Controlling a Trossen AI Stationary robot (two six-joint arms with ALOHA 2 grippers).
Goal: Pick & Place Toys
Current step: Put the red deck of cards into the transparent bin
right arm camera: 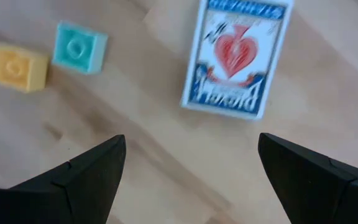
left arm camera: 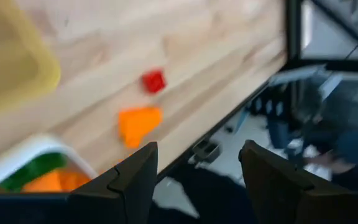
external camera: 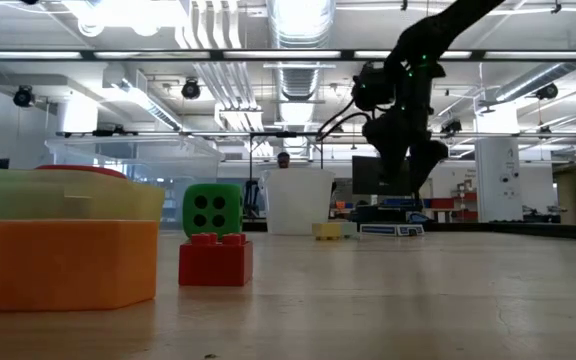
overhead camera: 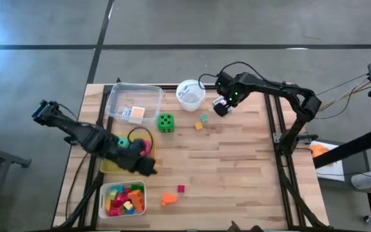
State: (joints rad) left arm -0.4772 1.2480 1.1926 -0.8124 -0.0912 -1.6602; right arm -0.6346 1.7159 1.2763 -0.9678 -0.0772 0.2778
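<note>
Card pack (right arm camera: 236,59): lay flat, face up, long axis running away from the fingers.
Right gripper (right arm camera: 191,162): spread wide above pack, holding nothing.
Left gripper (left arm camera: 197,177): partly open, empty.

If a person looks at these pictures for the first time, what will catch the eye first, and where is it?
The green die stands alone near the table's middle, beside the clear tray. At the far edge, the right pincer hangs open above a card pack, with a teal block and a yellow block nearby. At the near-left corner, a white tray is full of bright blocks.
</note>
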